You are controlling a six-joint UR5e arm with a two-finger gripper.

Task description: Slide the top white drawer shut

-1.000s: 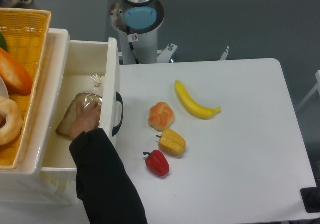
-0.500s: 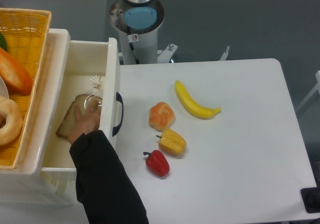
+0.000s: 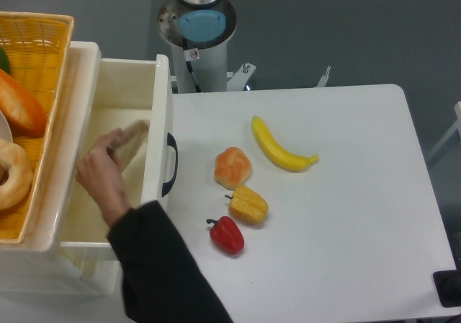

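No brand name or readable writing shows anywhere; the only label is a small round red-and-white sticker (image 3: pixel 194 54) on the robot base (image 3: pixel 199 31), too small to make out, just below a blue disc (image 3: pixel 202 25) on that base. The claw itself is out of view, so its state cannot be told.

The drawer (image 3: pixel 157 99) stands pulled open at the desk's left edge, its front panel hanging over the white desk (image 3: pixel 346 215). The long axis of that panel runs from the far side to the near side of the desk, and its face, with the curved black handle (image 3: pixel 170 164), points right toward the fruit. The box behind it reaches left, under a cream cabinet top.

A hand (image 3: pixel 101 175) in a black sleeve (image 3: pixel 162 265) reaches into the drawer from the near edge and holds a slice of bread (image 3: pixel 130 141) in a clear wrap, tilted up off the drawer floor.

On top of the cabinet at the left sits a yellow basket (image 3: pixel 43 49) with baked goods: an orange loaf (image 3: pixel 20 105) and a ring-shaped bagel (image 3: pixel 14 173).

On the desk, just right of the handle, lie a round bun (image 3: pixel 233 166), a yellow pepper (image 3: pixel 248 204) near it toward the near edge, and a red pepper (image 3: pixel 227 235) nearer still. A banana (image 3: pixel 277 146) lies toward the middle, slanting from far-left to near-right, apart from the bun.
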